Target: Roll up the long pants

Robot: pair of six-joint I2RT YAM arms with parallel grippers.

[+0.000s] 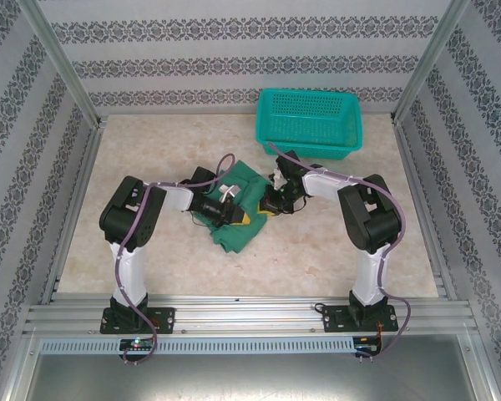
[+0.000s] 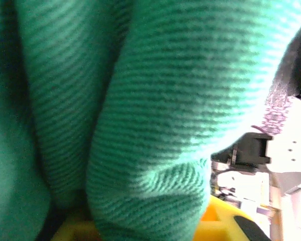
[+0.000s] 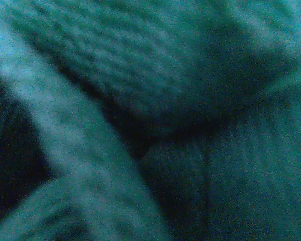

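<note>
The long pants lie bunched in a dark green heap at the middle of the table. My left gripper reaches in from the left and sits on the heap's near right part. In the left wrist view a thick ribbed fold of the pants bulges between my yellow fingers, which hold it. My right gripper comes from the right and presses against the heap's right edge. The right wrist view has dim, blurred folds of the pants right at the lens, and its fingers are hidden.
A teal mesh basket stands at the back right, close behind the right arm. The beige tabletop is bordered by metal rails and patterned walls. Part of the right arm is just past the fold in the left wrist view.
</note>
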